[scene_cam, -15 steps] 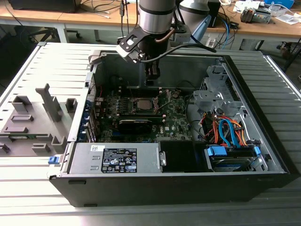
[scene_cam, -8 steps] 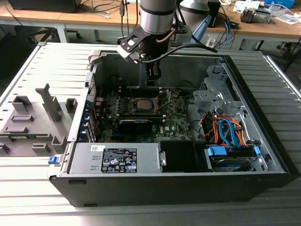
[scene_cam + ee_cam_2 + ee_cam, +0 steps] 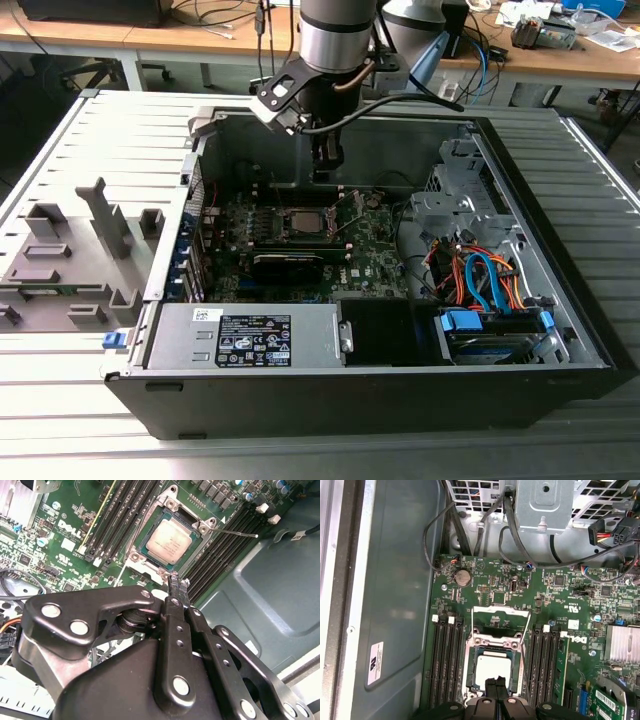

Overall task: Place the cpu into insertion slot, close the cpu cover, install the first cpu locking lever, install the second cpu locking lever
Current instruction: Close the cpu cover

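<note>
The cpu (image 3: 170, 541) lies flat in the socket on the green motherboard, its dull silver top showing clear of the cpu cover (image 3: 146, 566). The cover (image 3: 492, 641) stands open off the cpu (image 3: 492, 669). One thin locking lever (image 3: 235, 531) sticks out sideways from the socket, and another thin rod (image 3: 121, 575) runs off its opposite corner. In the first wrist view, lever wires (image 3: 500, 608) stand out beyond the socket's end. My gripper (image 3: 175, 586) hovers just off the socket's edge, shut with nothing held. In the exterior view, the gripper (image 3: 325, 165) hangs above the socket (image 3: 300, 222).
Black memory slots (image 3: 444, 665) flank the socket on both sides. A silver heatsink (image 3: 622, 642) and a drive cage (image 3: 545, 505) with cables sit near the board. The case wall (image 3: 395, 580) stands close by. A grey fixture (image 3: 70, 255) rests at the exterior view's left.
</note>
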`<state>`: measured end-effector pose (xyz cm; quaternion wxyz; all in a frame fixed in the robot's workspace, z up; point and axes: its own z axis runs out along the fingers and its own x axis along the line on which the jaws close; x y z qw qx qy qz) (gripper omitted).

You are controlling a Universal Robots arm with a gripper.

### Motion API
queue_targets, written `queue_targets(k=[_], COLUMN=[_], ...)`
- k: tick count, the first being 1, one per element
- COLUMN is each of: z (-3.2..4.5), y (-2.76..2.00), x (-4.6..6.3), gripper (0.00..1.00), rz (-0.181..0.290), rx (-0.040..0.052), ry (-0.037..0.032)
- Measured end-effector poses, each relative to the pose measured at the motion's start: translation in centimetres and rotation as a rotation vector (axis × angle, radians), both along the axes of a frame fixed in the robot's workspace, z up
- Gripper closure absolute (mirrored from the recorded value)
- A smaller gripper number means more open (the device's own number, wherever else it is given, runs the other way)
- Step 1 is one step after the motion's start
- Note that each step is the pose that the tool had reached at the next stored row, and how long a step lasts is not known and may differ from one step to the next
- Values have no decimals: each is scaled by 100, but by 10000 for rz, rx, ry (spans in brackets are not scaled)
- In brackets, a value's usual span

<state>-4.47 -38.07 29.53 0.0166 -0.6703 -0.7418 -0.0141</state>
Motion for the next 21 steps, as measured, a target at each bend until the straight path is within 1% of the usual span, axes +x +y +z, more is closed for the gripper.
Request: queue_targets(k=[14,21], z=[0,0], y=[-1,-12], x=[40,53], gripper=[89,89], rz=[-2,-2], rx=[0,-1], ry=[1,1])
